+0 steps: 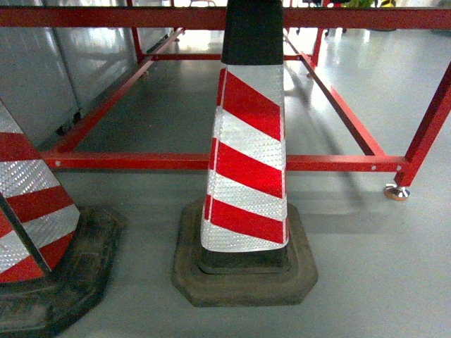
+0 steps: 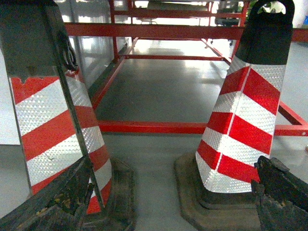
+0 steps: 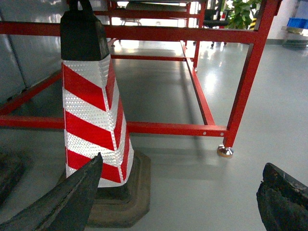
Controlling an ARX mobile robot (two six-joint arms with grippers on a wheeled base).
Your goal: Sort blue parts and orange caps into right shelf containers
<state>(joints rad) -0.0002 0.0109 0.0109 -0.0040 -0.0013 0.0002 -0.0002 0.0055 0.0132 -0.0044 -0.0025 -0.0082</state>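
Observation:
No blue parts, orange caps, shelf or containers show in any view. The left wrist view has my left gripper (image 2: 174, 163) open low over the grey floor, its dark worn fingers (image 2: 62, 197) far apart with nothing between them. My right gripper (image 3: 183, 162) is open as well, with a cone's base and bare floor seen between its fingers (image 3: 72, 197). Neither gripper appears in the head view.
A red-and-white striped traffic cone (image 1: 250, 141) on a black base stands straight ahead, and a second cone (image 1: 28, 211) stands at the left. Behind them a red steel frame (image 1: 211, 162) runs low across the floor on a metal foot (image 1: 397, 191). Grey panels (image 1: 42, 63) line the left.

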